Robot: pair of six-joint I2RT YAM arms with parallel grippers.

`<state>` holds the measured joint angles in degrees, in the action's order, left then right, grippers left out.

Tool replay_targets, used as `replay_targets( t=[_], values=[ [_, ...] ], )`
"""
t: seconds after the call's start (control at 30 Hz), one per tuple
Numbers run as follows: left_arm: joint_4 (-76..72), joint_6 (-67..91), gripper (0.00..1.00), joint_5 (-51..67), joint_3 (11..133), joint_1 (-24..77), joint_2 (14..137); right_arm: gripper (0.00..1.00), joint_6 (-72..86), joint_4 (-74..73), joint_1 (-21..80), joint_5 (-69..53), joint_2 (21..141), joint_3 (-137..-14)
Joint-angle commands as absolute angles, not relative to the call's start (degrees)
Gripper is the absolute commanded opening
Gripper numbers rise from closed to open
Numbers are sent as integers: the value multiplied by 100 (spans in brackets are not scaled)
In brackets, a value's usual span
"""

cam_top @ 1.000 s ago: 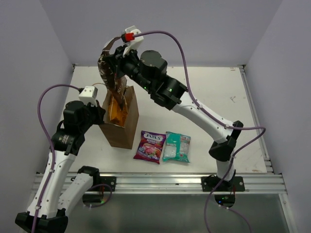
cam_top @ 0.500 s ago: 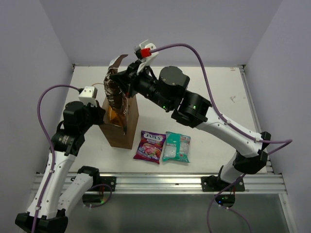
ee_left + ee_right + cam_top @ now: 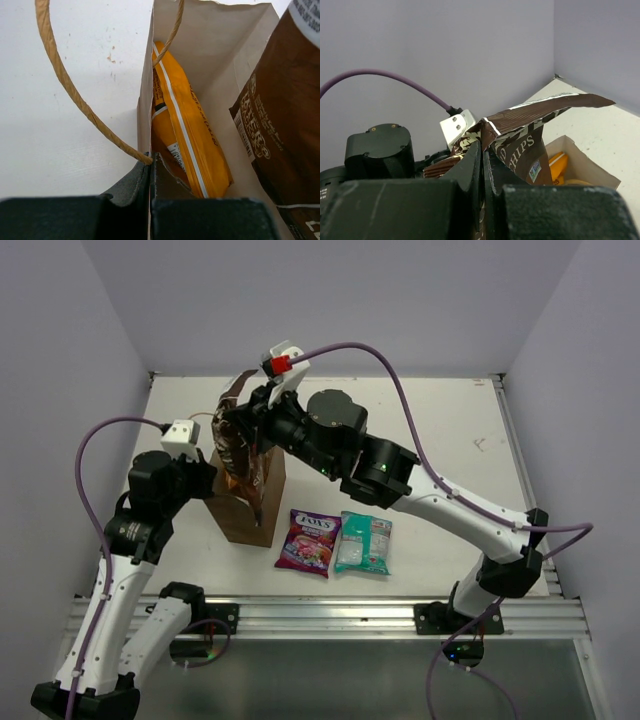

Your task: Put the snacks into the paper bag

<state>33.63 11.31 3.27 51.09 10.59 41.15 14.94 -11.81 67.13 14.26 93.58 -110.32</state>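
Observation:
The brown paper bag (image 3: 248, 510) stands upright at the table's left. My left gripper (image 3: 207, 478) is shut on its near wall by the handle root, seen in the left wrist view (image 3: 150, 162). The orange Kettle chip bag (image 3: 187, 135) stands inside the paper bag. My right gripper (image 3: 243, 412) is shut on the top of the dark brown chip bag (image 3: 240, 445), whose lower end hangs over the paper bag's near rim; it also shows in the left wrist view (image 3: 280, 125) and the right wrist view (image 3: 530, 145). The purple Fox's candy bag (image 3: 309, 541) and the teal-white packet (image 3: 363, 542) lie flat on the table.
The paper bag's twisted handle (image 3: 65, 82) loops over the white table on its left. Grey walls enclose the table on three sides. A metal rail (image 3: 330, 618) runs along the near edge.
My right arm has swung over the paper bag and moved the dark brown chip bag toward the near side, so its lower end now hangs over the near rim. The left gripper has held still.

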Motion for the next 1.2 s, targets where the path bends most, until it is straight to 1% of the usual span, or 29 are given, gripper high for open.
replay_targets(
  t=[0.0,0.2,0.33,0.5,0.87,1.1,1.13,1.17],
  values=[
    [3348,1081,0,457,5124,1090,4043,0,1257,-861,6724,1661,9587,-11748],
    [3349,1081,0,448,5124,1090,4025,0,853,-1072,6724,1748,10186,-12848],
    [3366,1090,0,413,5133,1099,3999,0,695,-1099,6724,1872,10397,-12982],
    [3375,1090,0,396,5142,1090,3990,0,668,-985,6715,2021,10213,-12421],
    [3349,1081,0,413,5124,1099,4017,0,632,-1037,6671,2303,9958,-11796],
    [3331,1064,0,413,5115,1099,4008,0,1107,-1116,6680,2496,9405,-10706],
    [3322,1072,0,413,5115,1099,4025,13,1160,-1134,6688,2487,9326,-10635],
    [3322,1072,0,413,5115,1107,4017,29,1169,-1186,6697,2505,9290,-10574]
  ],
)
